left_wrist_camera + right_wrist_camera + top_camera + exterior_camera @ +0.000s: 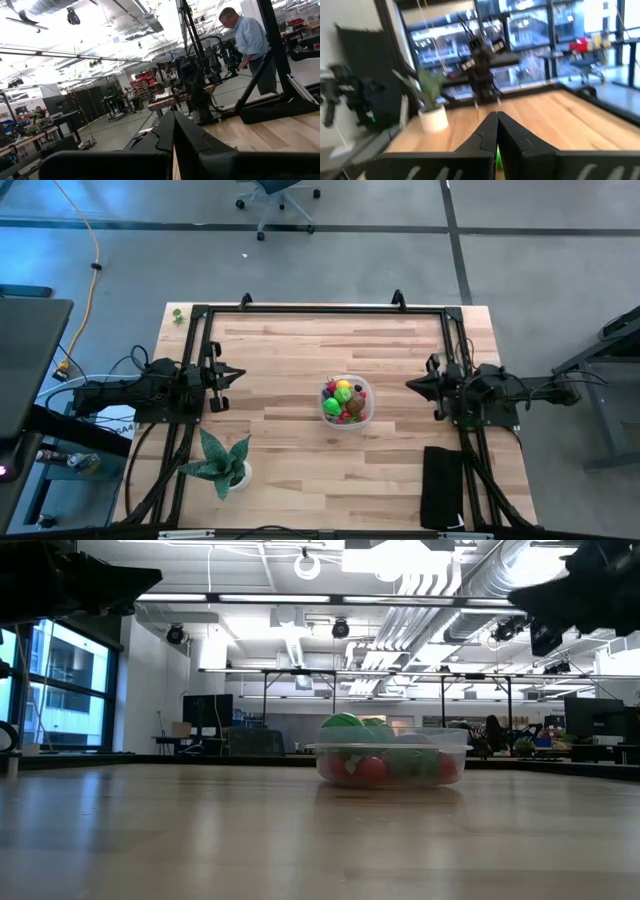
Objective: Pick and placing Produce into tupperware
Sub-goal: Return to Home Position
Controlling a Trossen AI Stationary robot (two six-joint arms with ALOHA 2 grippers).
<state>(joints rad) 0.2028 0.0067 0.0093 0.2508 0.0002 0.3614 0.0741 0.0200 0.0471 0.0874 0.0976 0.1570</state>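
Observation:
The clear tupperware stands on the wooden table's middle, filled with small toy produce in red, green, yellow and pink; the low view shows the tupperware resting flat on its base. My left gripper is shut and drawn back at the table's left side, pointing roughly level toward the container. My right gripper is shut at the right side, facing the container. In the wrist views the fingertips of the left gripper and the right gripper meet with nothing between them.
A spiky green potted plant stands near the front left. A black rectangular pad lies at the front right. A small green piece sits at the far left corner. A person stands beyond the table.

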